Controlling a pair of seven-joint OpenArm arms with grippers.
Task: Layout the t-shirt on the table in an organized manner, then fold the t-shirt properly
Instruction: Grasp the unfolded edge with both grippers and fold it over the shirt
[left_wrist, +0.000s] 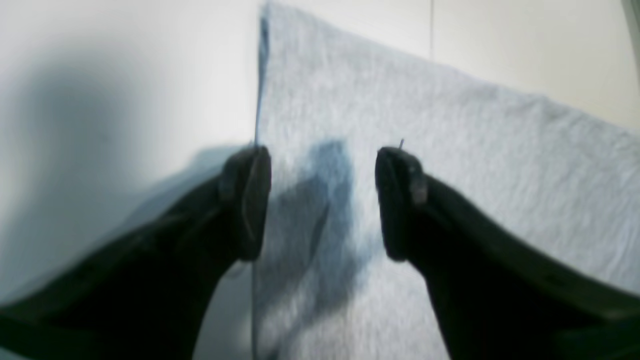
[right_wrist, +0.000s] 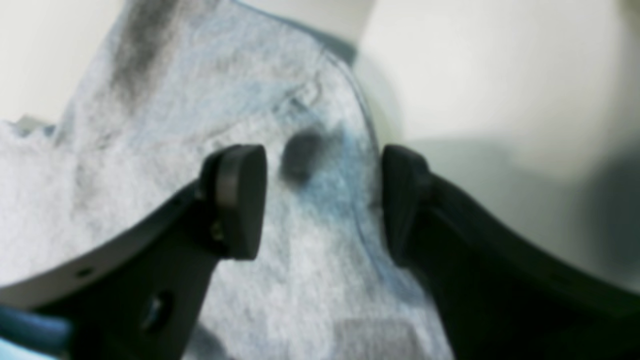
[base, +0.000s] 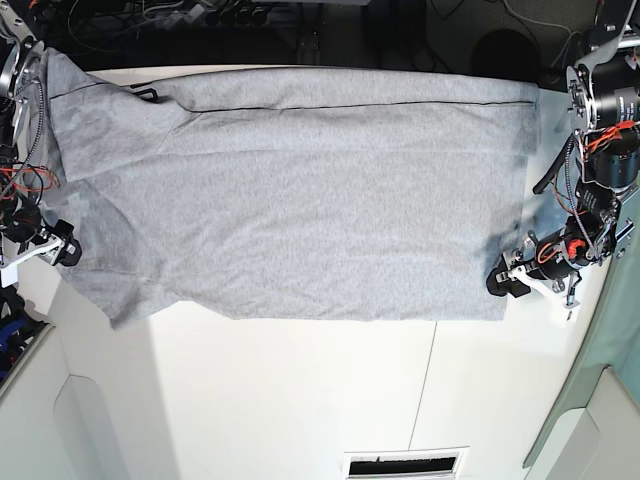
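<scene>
With the t-shirt (base: 300, 200) spread flat across the far half of the counter (base: 300, 400), layout is judged nearly done; both jaws are held apart over its side edges, so gripping for the first fold is called for next.

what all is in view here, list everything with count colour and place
t-shirt: one, light grey, spread flat across the far half of the table
table: one, white, under the shirt, bare on the near side
green panel: one, pale green, at the table's edge by the left arm
vent slot: one, white frame with dark opening, near edge of the table
cables: several, dark, behind the table
left gripper: one, black fingers open over the shirt's edge
right gripper: one, black fingers open over the shirt's edge
</scene>
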